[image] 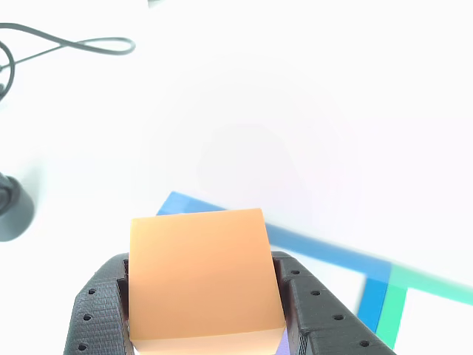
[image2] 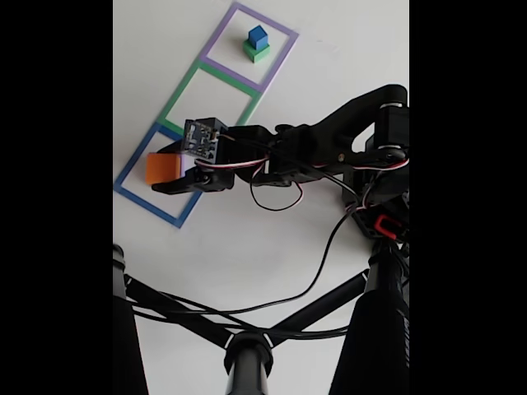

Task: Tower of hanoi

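Fixed view: end effector (image2: 169, 174) gripping orange cube (image2: 162, 168).

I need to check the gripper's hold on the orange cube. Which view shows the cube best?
The other view: the orange cube looms large between the gripper fingers, both sides visible. The fixed view shows the cube small, over the blue square outline.

orange cube (image: 199, 274): matt, smooth, plastic-like
fingers (image: 100, 314): black plastic, ridged printed layers, small holes
counter (image: 295, 111): white, smooth, faint sheen
blue outline (image: 318, 248): flat, matt
cable (image: 74, 44): black, smooth sheath
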Motion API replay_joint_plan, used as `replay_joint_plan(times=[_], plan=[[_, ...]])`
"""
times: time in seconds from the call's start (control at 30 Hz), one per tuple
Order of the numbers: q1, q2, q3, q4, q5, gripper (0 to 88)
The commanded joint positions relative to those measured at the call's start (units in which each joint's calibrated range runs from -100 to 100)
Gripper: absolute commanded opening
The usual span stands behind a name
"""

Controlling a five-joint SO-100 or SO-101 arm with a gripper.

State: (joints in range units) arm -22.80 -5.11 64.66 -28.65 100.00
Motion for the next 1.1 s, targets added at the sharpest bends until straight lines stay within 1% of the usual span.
replay_joint_plan(times=[0.0,0.43,1.07], plan=[[1.32,2.97,-1.48,-6.81,0.00,8.2],[1.99,12.17,-5.03,-13.86,0.00,8.1],[2.19,15.97,-5.76,-16.21,0.00,8.8]])
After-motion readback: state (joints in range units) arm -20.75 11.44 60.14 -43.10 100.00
